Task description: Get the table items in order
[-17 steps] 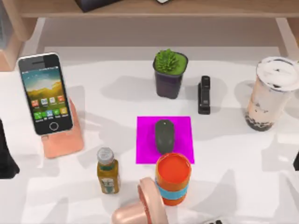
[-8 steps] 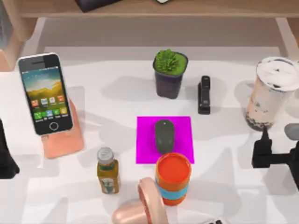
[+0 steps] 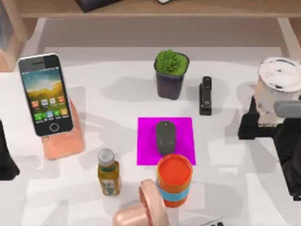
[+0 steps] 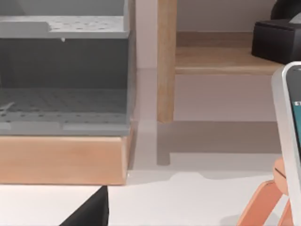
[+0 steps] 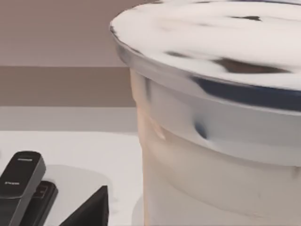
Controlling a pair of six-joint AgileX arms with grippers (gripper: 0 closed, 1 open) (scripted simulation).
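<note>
1. White tabletop (image 3: pixel 117 99) with a wooden shelf along its far edge carries all the items.
2. At the right edge, the right hand (image 3: pixel 257 126) is at the base of the milk-tea cup (image 3: pixel 277 89), a dark finger (image 3: pixel 247 126) showing on the cup's left side; I cannot tell whether it is clenched on the cup.
3. From the right wrist view, the milk-tea cup looms very near, its white lid above the pale body.
4. Near the middle of the tabletop, the dark grey mouse (image 3: pixel 165 136) lies on a magenta mat (image 3: pixel 146 141).
5. Near the left edge, the smartphone (image 3: pixel 45 94) leans on a pink stand (image 3: pixel 63 141), screen lit with app icons.
6. Toward the near edge, an orange cup (image 3: pixel 174 181) with a blue band stands touching the mat's front edge, with a yellow juice bottle (image 3: pixel 108 173) to its left.
7. Toward the far edge sit a potted succulent (image 3: pixel 171 73) and, to its right, a black stapler (image 3: pixel 205 95).
8. The left arm (image 3: pixel 5 155) is parked at the left edge; its hand's state cannot be told.
</note>
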